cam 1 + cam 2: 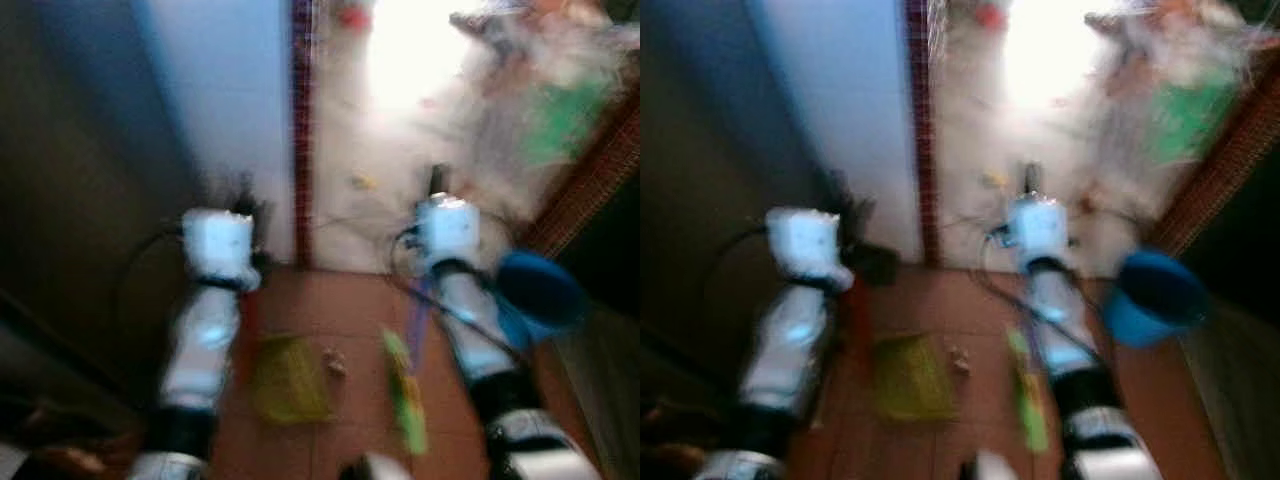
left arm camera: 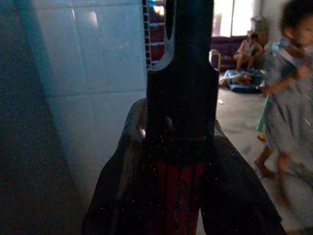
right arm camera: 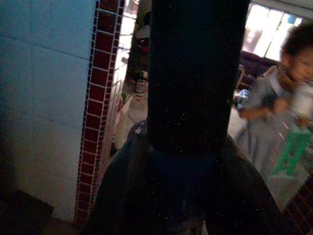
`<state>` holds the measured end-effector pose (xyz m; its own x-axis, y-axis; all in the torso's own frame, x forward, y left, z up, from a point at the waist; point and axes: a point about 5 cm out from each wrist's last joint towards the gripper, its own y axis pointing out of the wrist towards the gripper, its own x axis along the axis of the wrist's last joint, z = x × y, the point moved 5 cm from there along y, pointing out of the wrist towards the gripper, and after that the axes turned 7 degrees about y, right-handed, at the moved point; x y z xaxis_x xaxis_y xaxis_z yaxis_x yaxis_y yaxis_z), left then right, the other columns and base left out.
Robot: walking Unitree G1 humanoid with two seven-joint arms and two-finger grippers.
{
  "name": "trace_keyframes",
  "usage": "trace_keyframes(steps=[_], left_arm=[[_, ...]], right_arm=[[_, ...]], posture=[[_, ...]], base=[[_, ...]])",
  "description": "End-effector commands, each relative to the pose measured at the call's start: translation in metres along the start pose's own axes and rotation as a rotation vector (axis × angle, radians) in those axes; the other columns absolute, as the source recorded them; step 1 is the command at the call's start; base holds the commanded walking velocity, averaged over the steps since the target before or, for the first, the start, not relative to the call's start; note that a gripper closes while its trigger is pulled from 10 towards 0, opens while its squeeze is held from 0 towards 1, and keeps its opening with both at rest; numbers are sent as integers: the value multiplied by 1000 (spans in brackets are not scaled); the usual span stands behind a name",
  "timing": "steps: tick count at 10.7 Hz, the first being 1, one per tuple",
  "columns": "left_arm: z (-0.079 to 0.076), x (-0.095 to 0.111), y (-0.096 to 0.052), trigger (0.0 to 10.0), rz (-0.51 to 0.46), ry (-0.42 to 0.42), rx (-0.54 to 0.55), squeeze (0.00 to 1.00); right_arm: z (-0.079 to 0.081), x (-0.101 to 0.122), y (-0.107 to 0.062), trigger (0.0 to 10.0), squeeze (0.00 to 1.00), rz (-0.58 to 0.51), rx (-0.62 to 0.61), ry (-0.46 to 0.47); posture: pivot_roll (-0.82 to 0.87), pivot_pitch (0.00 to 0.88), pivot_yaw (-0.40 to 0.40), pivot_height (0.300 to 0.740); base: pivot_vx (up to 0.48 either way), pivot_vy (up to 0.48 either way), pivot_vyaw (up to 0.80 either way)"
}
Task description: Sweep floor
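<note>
Both tools (image 1: 240, 200) (image 1: 437, 182) grip handles (image 2: 178, 196).

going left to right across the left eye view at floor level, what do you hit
left arm → yellow-green patch on the brown tiles → small scrap of litter → bright green strip → right arm → blue tub. All blurred, so I cannot tell what the patch and strip are.

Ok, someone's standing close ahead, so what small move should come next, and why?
Probably pause rather than step forward: a person stands just ahead past the doorway, and a small pale scrap of litter lies on the red floor right below, seemingly near enough to sweep.
</note>
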<state>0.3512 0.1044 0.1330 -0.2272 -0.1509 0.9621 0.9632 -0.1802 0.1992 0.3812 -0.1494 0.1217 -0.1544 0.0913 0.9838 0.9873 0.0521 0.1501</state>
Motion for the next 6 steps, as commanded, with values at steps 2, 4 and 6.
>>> trace_keyframes(steps=[2, 4, 6], left_arm=[[8, 21, 6, 10000, -86, 4, 14, 0], [11, 22, 6, 10000, -80, 34, 35, 0], [14, 29, 7, 10000, -118, 147, 22, 0]], right_arm=[[12, 19, 7, 10000, 0, -67, 37, -18], [13, 18, 7, 10000, 0, -68, 41, -21], [13, 18, 7, 10000, 0, -68, 44, -21]], posture=[[-3, 0, -22, 740], [-2, 0, -25, 740], [1, 0, -27, 740]], base=[[472, 0, 0], [232, 0, 0], [0, 0, 0]])
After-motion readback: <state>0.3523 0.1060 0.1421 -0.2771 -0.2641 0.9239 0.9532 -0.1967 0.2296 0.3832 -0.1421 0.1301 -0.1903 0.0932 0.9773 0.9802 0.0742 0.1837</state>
